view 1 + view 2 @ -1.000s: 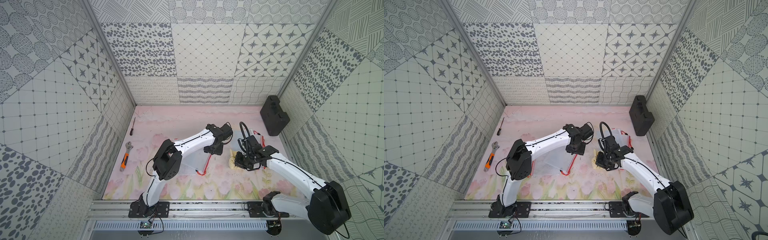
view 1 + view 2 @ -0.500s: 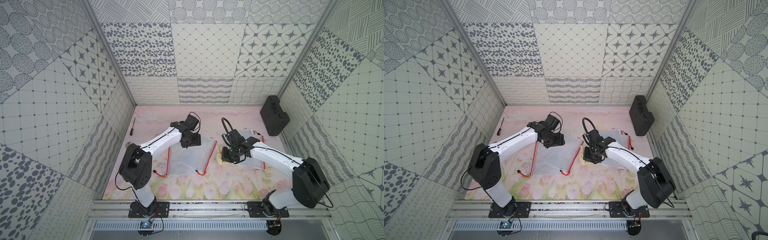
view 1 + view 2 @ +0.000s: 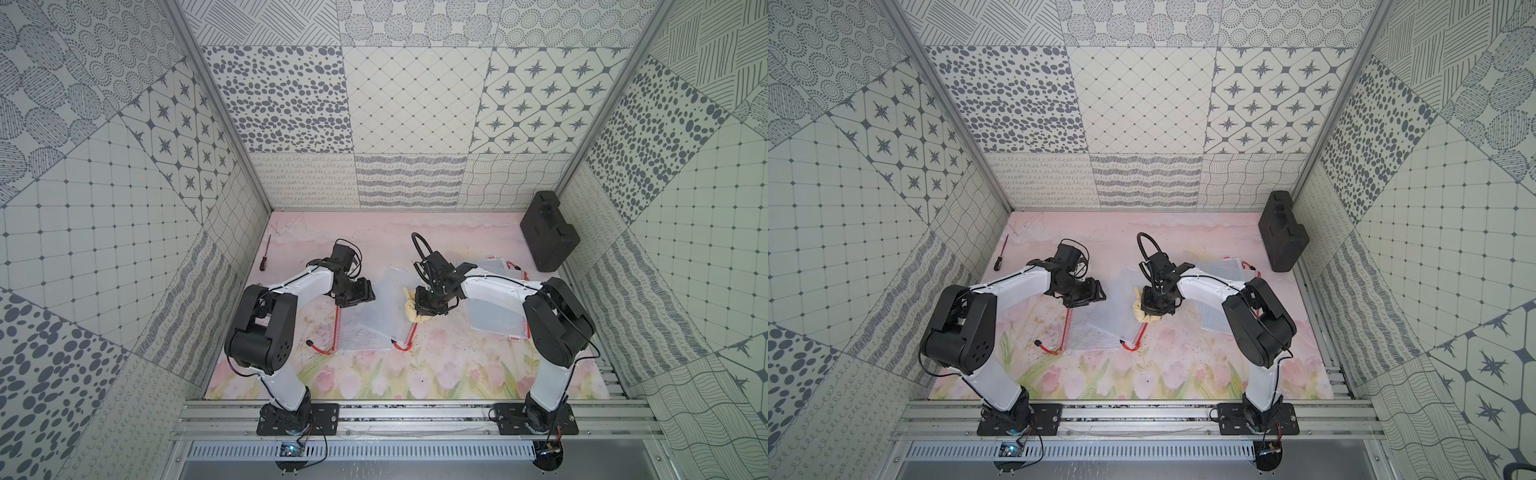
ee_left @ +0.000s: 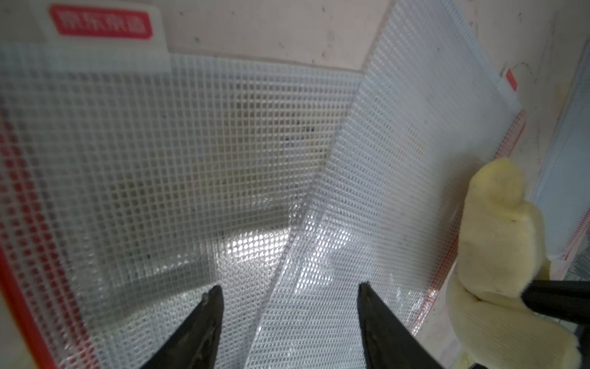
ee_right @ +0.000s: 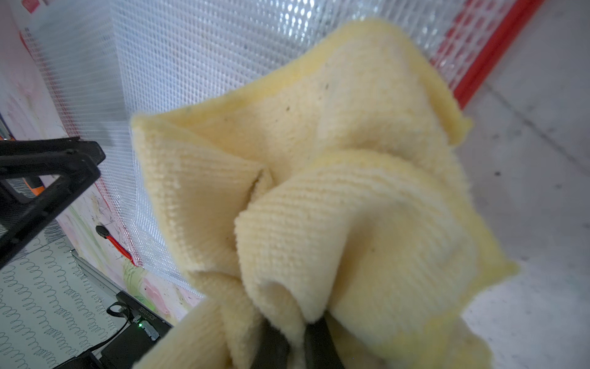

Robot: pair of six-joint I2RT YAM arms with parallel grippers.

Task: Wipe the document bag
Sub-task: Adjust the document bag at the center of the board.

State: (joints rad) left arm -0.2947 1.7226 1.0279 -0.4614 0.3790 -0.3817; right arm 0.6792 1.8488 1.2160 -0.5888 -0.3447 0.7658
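Black case, screwdriver well apart

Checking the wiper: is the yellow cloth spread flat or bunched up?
Bunched: yellow cloth gathers in folds into the shut right pincer.

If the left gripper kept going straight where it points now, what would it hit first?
Probably the clear grid-mesh document bag with red zip edge, near where it overlaps a second mesh bag; the left gripper, jaws open, aims at that overlap. Depth is unclear.
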